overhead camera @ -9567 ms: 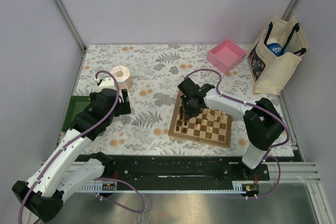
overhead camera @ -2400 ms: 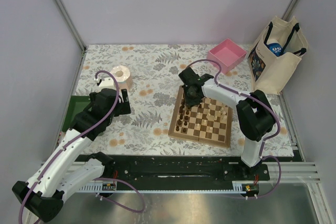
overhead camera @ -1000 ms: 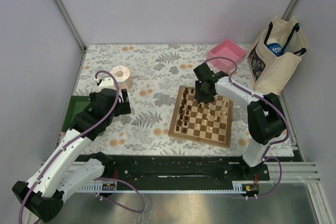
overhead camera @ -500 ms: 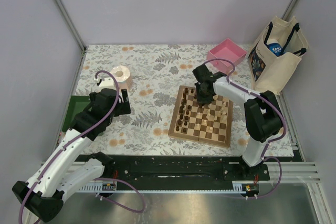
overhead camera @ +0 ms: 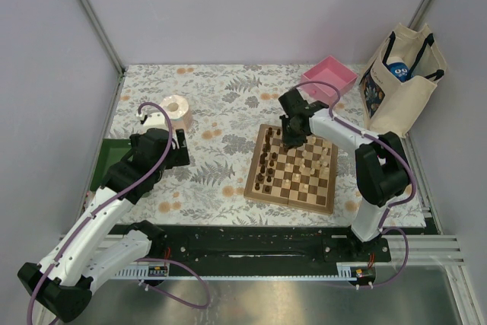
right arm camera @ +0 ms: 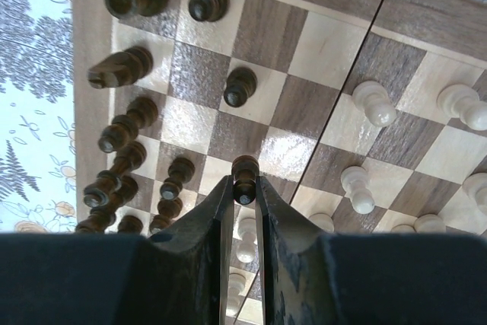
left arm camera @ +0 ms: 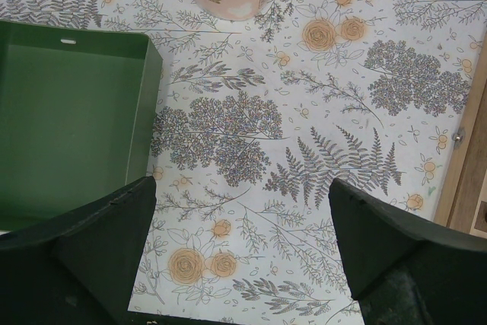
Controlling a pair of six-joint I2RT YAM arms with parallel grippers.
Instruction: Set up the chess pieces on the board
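The chequered wooden board (overhead camera: 293,169) lies right of the table's centre; it fills the right wrist view (right arm camera: 304,36). Dark chess pieces (overhead camera: 265,167) line its left columns, pale ones (overhead camera: 316,169) stand to the right. My right gripper (overhead camera: 290,139) hangs over the board's far edge and is shut on a dark pawn (right arm camera: 244,178), held just above the squares. Other dark pieces (right arm camera: 122,131) stand left of it, pale pawns (right arm camera: 375,103) right. My left gripper (overhead camera: 171,150) is open and empty over the floral cloth, its fingers (left arm camera: 114,226) wide apart.
A pink square tray (overhead camera: 329,80) sits at the back right, a canvas tote bag (overhead camera: 401,85) beside it. A wrapped paper roll stands at the back left. A green tray (left arm camera: 68,119) lies at the left edge.
My right gripper moved from the board's left columns toward its far middle edge and now holds a dark pawn there. The left arm has not moved.
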